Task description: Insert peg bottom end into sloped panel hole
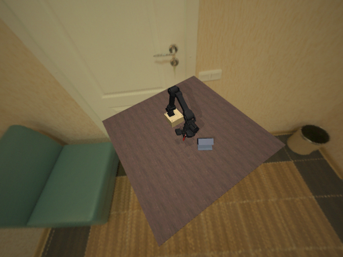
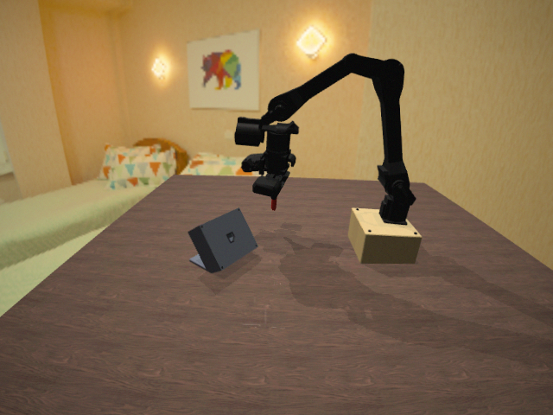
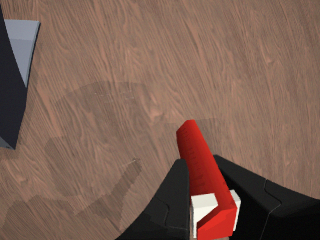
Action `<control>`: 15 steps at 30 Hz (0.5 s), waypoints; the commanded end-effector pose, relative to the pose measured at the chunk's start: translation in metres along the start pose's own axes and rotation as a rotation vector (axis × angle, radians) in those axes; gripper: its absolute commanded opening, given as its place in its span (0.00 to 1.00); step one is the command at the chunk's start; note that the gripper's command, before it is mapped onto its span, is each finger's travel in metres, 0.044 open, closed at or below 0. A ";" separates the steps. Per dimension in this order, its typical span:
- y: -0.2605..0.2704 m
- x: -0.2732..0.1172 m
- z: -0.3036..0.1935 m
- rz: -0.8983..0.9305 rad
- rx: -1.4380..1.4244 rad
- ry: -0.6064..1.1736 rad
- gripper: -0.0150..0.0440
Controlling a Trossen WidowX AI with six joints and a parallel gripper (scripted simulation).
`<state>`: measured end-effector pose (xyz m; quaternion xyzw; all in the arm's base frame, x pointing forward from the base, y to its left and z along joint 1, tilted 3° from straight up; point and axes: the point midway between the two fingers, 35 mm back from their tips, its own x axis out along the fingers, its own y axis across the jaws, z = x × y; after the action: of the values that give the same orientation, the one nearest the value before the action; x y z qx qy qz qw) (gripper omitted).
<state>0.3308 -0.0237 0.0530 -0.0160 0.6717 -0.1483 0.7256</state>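
A red peg (image 1: 184,137) (image 2: 273,204) (image 3: 202,162) with flat sides is held in the air, its bottom end pointing down. My gripper (image 3: 196,166) is shut on its upper part, between white finger pads. In the exterior view the peg hangs above the table, to the right of the sloped panel and higher than it. The blue-grey sloped panel (image 1: 205,141) (image 2: 223,250) (image 3: 11,100) stands on the table. Its one hole (image 2: 230,237) is dark and angular and shows only in the exterior view; its exact shape is too small to tell. The peg is apart from the panel.
The arm's base stands on a light wooden block (image 1: 174,119) (image 2: 387,247) on the brown table (image 1: 177,188) (image 2: 276,357). The panel's back foot (image 2: 199,261) rests on the table. A green chair (image 1: 74,182) stands beside the table and a bin (image 1: 304,142) is on the floor.
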 end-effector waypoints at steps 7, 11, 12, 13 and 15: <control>0.010 -0.002 0.000 -0.030 -0.139 -0.026 0.25; 0.014 -0.003 0.000 -0.041 -0.196 -0.035 0.25; 0.015 -0.003 0.000 -0.044 -0.210 -0.038 0.25; 0.016 -0.003 0.000 -0.047 -0.224 -0.040 0.25; 0.018 -0.004 0.000 -0.053 -0.252 -0.045 0.25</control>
<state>0.3338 -0.0086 0.0527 -0.1091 0.6698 -0.0914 0.7288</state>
